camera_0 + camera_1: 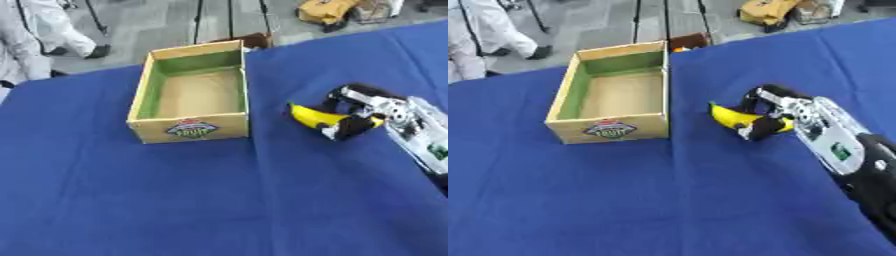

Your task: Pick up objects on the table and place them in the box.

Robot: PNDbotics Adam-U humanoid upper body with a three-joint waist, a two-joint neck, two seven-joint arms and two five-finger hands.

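One box [189, 126], open-topped, on blue table [175, 200]; one banana [730, 117] at its 3 o'clock, grasped by right hand [773, 114].

Tablecloth [219, 200]: blue, spread beneath the hand and well out to its left.
Floor [166, 20]: grey, beyond the table, up and left of the hand.
Yellow bundle [770, 11]: on the floor well beyond the hand, perhaps a bag.
Dark poles [229, 17]: thin, upright, far beyond the hand.
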